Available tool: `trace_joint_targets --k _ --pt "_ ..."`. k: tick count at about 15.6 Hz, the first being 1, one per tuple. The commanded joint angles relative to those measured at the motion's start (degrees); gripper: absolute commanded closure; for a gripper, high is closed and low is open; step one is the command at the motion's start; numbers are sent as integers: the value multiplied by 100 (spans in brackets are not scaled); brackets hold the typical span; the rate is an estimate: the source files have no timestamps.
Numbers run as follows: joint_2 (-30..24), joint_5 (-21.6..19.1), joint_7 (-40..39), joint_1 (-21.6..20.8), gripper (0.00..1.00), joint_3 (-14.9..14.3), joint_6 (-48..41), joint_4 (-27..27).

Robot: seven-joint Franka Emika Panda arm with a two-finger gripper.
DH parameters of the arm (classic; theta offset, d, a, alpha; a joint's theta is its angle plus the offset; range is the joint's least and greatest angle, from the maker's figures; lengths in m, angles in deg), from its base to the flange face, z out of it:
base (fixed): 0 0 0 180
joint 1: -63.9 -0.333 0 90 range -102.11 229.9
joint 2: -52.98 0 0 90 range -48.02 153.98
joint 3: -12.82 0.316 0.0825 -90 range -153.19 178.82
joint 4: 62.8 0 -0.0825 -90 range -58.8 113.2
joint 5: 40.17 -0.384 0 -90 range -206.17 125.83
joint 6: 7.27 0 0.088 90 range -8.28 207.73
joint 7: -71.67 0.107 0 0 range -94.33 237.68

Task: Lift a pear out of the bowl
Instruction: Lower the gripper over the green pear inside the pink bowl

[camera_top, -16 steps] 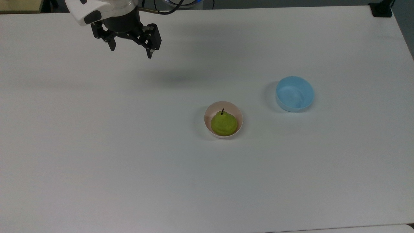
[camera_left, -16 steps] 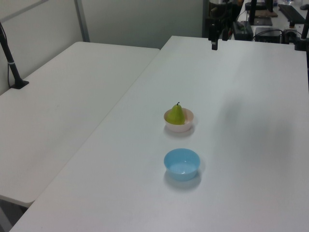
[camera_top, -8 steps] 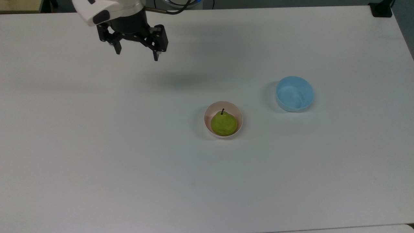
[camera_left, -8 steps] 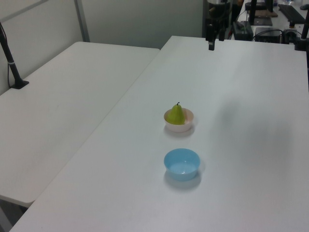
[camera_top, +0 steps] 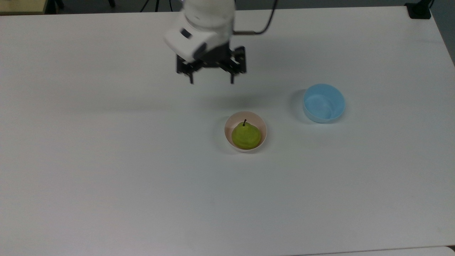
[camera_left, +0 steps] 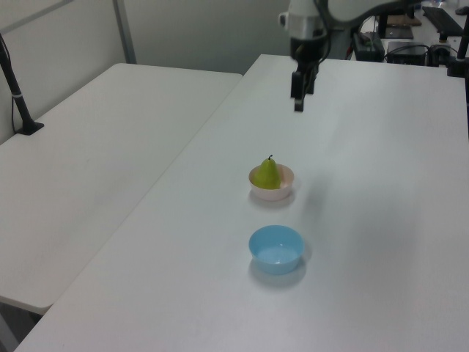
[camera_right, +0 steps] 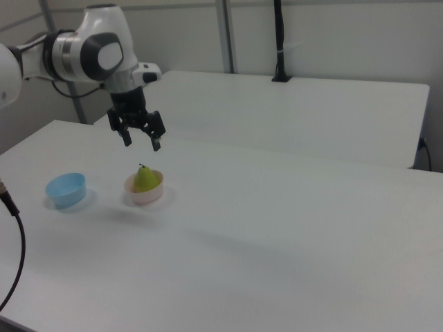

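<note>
**End effector hangs open above the pear bowl**

End effector [camera_top: 211,81] hangs in the air in the upper middle of the top view, with its two black fingers spread wide apart and nothing between them. They point down at the white worktop [camera_top: 106,177]. Fingers this wide leave room for the fat fruit to fit in.

The pear [camera_top: 246,136] sits in the pink bowl [camera_top: 234,119] near the middle of the top view, a little below and to the right of the end effector. It stands up with its dark stem on top. The bowl's low wall keeps it from rolling away.

A light blue bowl [camera_top: 324,103] rests well apart, toward the top view's right. It has nothing in it.

In the right view, the end effector [camera_right: 142,143] is just above the pear [camera_right: 145,179], not touching it.

Nothing has been picked up yet. The next move is probably to come over the pear, go down and squeeze gently. The bowl rim is close to the pear's sides, so the fingers could bump it.
</note>
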Motion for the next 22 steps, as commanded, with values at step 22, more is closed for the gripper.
trace_joint_targets --k 22 --pt "1836 403 475 -838 21 -176 1807 -168"
